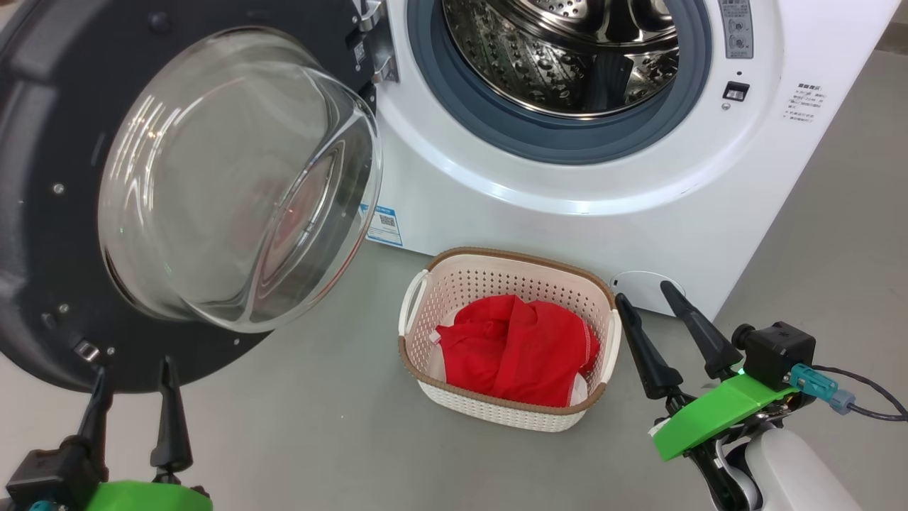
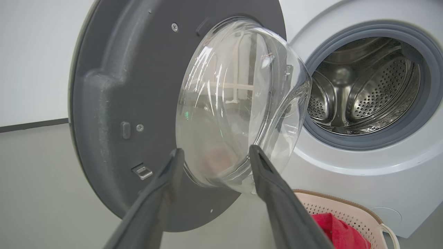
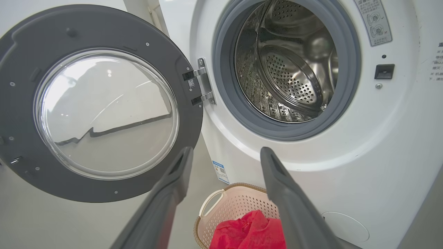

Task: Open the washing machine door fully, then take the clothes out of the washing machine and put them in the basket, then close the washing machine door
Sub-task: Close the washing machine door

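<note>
- Large round washing machine door (image 3: 100, 103), dark grey inner face with a clear bulging glass bowl centre, stands swung wide open to the left of the opening, hung on 2 metal hinges (image 3: 204, 84).
- Big white box-shaped front-loader washing machine (image 1: 567, 206) sits on the grey floor (image 1: 319, 426); its mouth is uncovered, showing the grey rubber seal (image 1: 496, 135) and the perforated steel drum (image 1: 560, 50).
- Small blue label (image 1: 384, 225) low on the machine front, just right of the door's glass.
- Small cream-white perforated plastic basket (image 1: 511, 255) with a brown woven-look rim and white side handles stands on the floor just in front of the machine, below the mouth.
- Bright red fabric clothes (image 1: 518, 348) with white trim lie bunched inside the basket.
- Left gripper (image 1: 135, 365): jaws spread, nothing between them, tips up at the door's lower rim; in the left wrist view they frame the bottom of the glass bowl; contact cannot be told.
- Right gripper (image 1: 644, 291): jaws spread, empty, just right of the basket, apart from it, tips pointing at the machine's lower front.
</note>
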### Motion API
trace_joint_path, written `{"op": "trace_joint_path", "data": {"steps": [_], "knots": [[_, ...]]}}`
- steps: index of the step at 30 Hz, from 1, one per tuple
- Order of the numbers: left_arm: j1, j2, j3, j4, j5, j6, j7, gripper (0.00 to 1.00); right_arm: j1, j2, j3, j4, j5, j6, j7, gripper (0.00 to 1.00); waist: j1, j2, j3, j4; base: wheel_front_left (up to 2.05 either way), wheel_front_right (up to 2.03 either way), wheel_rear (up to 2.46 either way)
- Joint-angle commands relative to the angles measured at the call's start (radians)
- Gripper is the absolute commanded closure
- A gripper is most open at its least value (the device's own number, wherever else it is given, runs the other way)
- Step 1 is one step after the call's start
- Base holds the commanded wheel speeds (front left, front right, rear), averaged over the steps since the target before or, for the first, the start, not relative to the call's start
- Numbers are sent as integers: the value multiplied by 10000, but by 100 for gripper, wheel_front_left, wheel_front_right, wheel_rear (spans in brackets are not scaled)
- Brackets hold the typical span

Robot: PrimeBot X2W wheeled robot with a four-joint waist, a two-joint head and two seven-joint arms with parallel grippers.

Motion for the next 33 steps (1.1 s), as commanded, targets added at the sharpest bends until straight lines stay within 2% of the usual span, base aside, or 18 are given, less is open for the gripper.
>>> {"op": "trace_joint_path", "data": {"steps": [1,17,18,19,20,23,24,29,33], "knots": [[-232,292,396,-221,-51,58,-39,0,119,-27,231,-206,125,90,-118,0,1,0,7,-1,0,0,0],[-206,298,445,-272,-65,103,-86,0,101,9,190,-190,130,90,-118,0,1,0,11,-59,0,0,0],[-210,306,450,-277,-71,100,-87,2,105,13,184,-191,128,90,-118,0,1,0,10,-64,0,0,0],[-218,317,457,-280,-81,94,-88,25,110,16,178,-191,126,90,-118,0,1,0,9,-68,0,0,0],[-229,332,466,-284,-95,85,-88,54,112,18,175,-188,125,90,-118,0,1,0,10,-73,0,0,0],[-289,406,503,-319,-143,49,-65,86,99,27,167,-178,125,90,-118,0,1,0,21,-80,0,0,0],[-325,449,518,-365,-155,28,-52,100,95,28,161,-180,125,90,-118,0,1,0,30,-81,0,0,0],[-601,791,741,-876,-231,-22,109,100,90,9,126,-199,120,90,-118,0,1,0,82,-60,0,0,0],[-929,1104,1188,-1431,-695,-191,360,100,71,0,109,-197,121,90,-118,0,1,0,134,-33,0,0,0]]}}
